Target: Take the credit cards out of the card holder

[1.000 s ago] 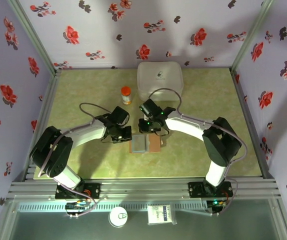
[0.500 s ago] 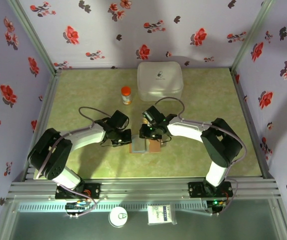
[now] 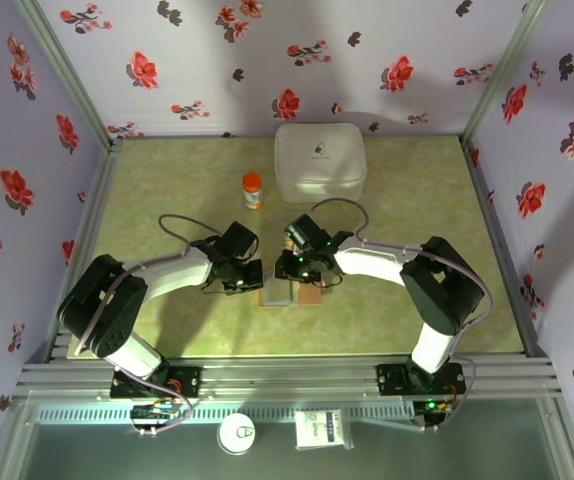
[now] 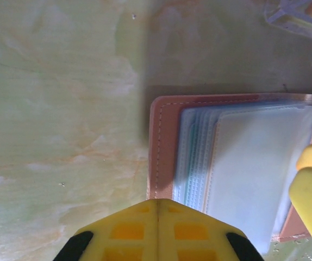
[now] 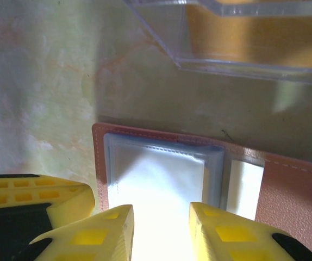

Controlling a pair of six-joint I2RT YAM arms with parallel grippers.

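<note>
- Right wrist view: the flat brown folding card holder (image 5: 286, 185) lies open beneath the right gripper (image 5: 161, 211), fingers apart.
- At its left border sits the left gripper (image 4: 157, 204), fingers together.

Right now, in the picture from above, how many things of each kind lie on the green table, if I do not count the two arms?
White case: 1
Small bottle with orange cap: 1
Open card holder: 1
Clear plastic box: 1
Total: 4
</note>
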